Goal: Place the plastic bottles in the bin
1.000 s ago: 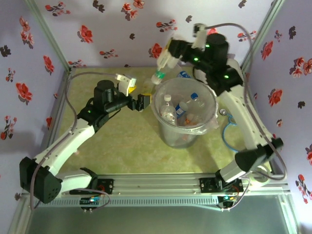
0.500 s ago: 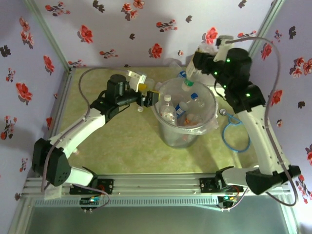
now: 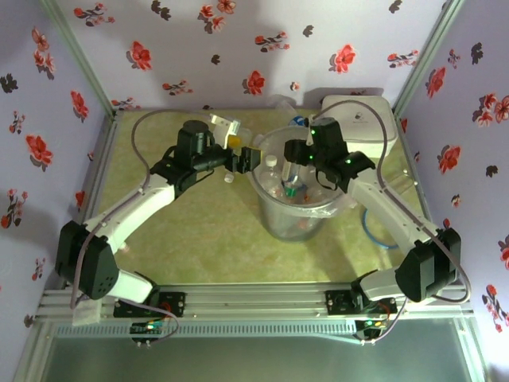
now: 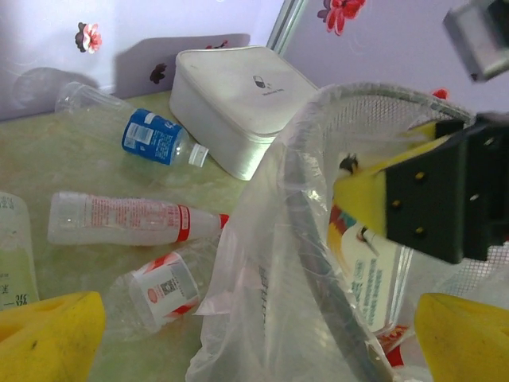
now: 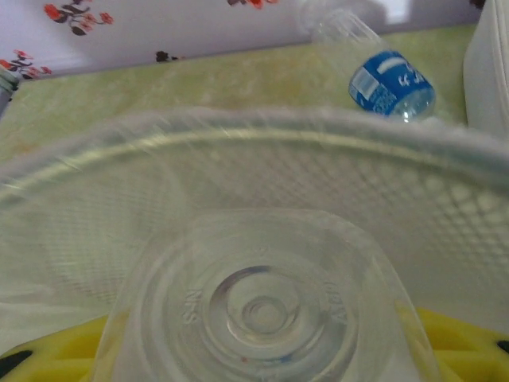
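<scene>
Bin (image 3: 269, 216), bag-lined, several plastic bottles (image 3: 274, 169) inside, right claw (image 3: 293, 169) clamped on clear bottle (image 5: 262, 306) over it, left claw (image 3: 245, 161) wide open, empty

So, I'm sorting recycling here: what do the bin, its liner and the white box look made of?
The bin looks like grey metal, its wall a fine wire mesh. Its liner seems thin clear film, glossy and crumpled over the rim. The white box is probably hard plastic, smooth and matte with rounded corners.
</scene>
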Tool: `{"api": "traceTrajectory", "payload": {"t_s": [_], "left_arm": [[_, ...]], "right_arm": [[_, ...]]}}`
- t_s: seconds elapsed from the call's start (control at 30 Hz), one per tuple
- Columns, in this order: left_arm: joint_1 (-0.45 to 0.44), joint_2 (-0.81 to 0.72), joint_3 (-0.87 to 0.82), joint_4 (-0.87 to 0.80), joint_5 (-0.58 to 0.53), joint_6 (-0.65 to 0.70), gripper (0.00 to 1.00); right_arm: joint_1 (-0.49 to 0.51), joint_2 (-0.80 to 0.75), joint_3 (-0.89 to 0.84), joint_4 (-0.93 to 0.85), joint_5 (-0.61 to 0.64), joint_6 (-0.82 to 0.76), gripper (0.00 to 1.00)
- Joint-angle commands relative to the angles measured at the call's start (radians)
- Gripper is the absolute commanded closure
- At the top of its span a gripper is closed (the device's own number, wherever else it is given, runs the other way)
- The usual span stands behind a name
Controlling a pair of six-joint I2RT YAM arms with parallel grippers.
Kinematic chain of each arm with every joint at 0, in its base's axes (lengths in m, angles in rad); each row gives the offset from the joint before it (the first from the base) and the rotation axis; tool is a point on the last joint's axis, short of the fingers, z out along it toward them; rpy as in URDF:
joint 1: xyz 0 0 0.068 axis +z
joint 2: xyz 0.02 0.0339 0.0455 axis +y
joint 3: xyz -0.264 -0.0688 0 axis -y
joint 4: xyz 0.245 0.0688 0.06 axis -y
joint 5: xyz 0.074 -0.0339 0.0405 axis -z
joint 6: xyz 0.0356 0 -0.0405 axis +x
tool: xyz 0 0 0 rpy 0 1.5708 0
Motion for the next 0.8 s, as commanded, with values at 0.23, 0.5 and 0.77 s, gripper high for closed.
{"api": "traceTrajectory", "payload": {"t_s": [0.23, 0.5, 0.77], "left_arm": [[-0.006, 0.016, -0.019, 0.0, 0.003, 0.008, 0.0], [-0.005, 0.016, -0.029, 0.015, 0.003, 0.001, 0.0], [-0.004, -0.021, -0.045, -0.003, -0.012, 0.013, 0.0]], "right_arm": [[0.028, -0.096, 0.14, -0.135, 0.078, 0.022, 0.13], [0.001, -0.097, 0.308, -0.246, 0.168, -0.074, 0.19], [0.009, -0.052, 0.251, -0.223, 0.076, -0.028, 0.5]]}}
